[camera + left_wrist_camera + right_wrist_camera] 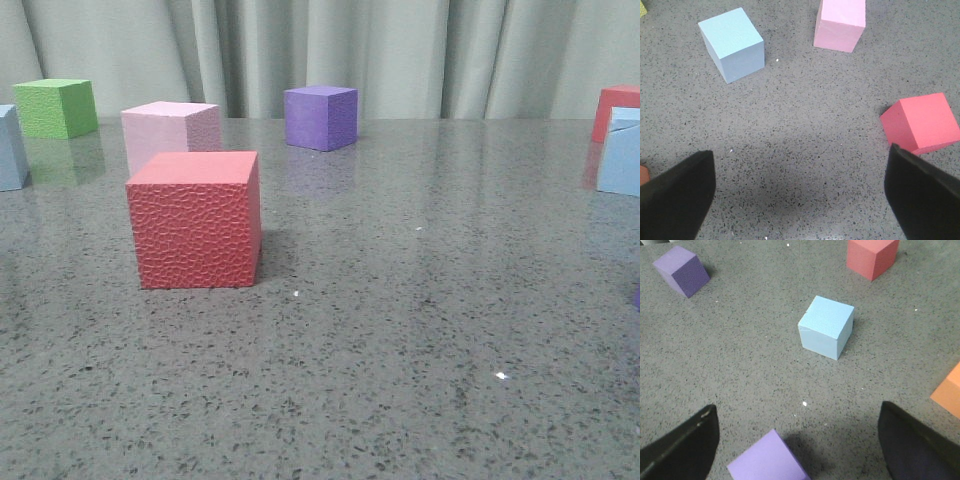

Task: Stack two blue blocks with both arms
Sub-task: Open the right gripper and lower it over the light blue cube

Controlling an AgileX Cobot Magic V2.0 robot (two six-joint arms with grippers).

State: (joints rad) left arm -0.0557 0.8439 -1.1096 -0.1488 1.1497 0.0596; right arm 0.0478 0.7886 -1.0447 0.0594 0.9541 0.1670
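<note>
One pale blue block (10, 148) sits at the table's far left edge; it also shows in the left wrist view (733, 44), beyond my left gripper (800, 192), which is open and empty above bare table. The other blue block (622, 152) sits at the far right edge; it shows in the right wrist view (826, 326), ahead of my right gripper (799, 440), which is open and empty. Neither gripper shows in the front view.
A large textured red cube (196, 218) stands front left, a pink cube (170, 128) and a green cube (56, 107) behind it. A purple cube (321, 116) sits at the back centre. Another purple cube (767, 460) lies on the table below and ahead of the right gripper. A red cube (872, 256) and an orange cube (949, 392) are near.
</note>
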